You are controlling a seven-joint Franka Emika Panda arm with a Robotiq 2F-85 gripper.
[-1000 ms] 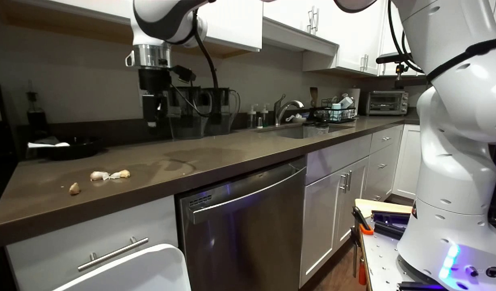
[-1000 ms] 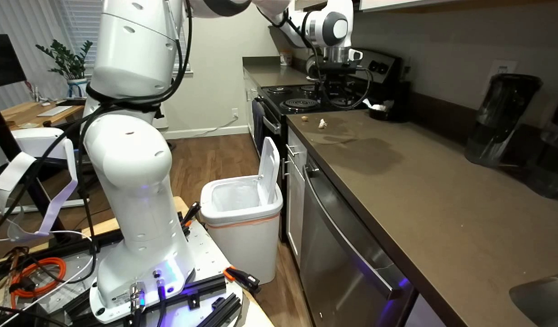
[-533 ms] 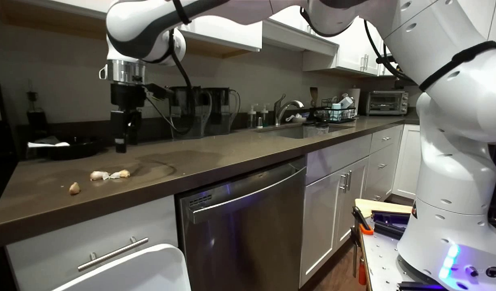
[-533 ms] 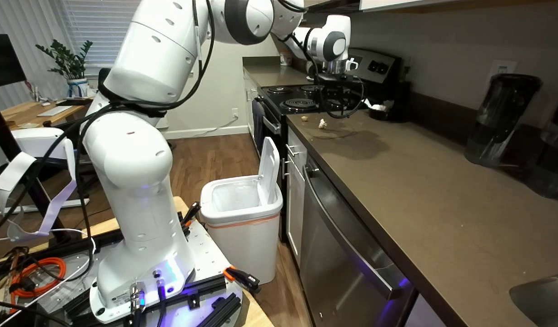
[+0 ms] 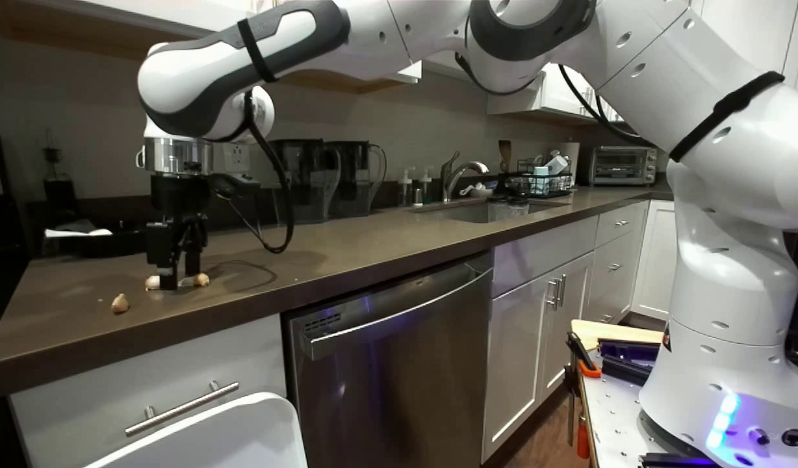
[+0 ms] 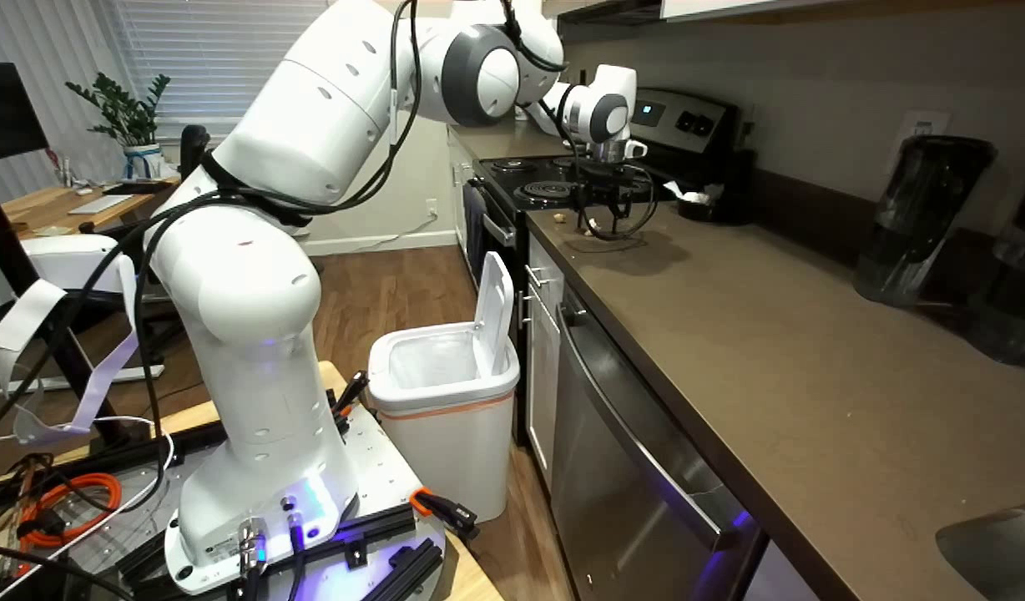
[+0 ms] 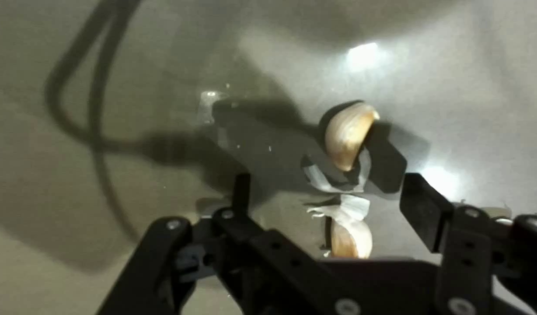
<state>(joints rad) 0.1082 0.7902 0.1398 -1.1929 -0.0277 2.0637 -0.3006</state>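
The fingers stand apart, gripping nothing, their spacing apparently leaving room around the papery clove on the bench. Beside that clove lie curled skin and a tan clove; near it, a third clove and the hanging cable, a possible obstacle; farther off, a dark dish.

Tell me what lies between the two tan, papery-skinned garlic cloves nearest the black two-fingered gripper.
Scraps of thin white garlic skin lie between the upper curved tan garlic clove and the lower tan-and-white garlic clove, as the wrist view shows.
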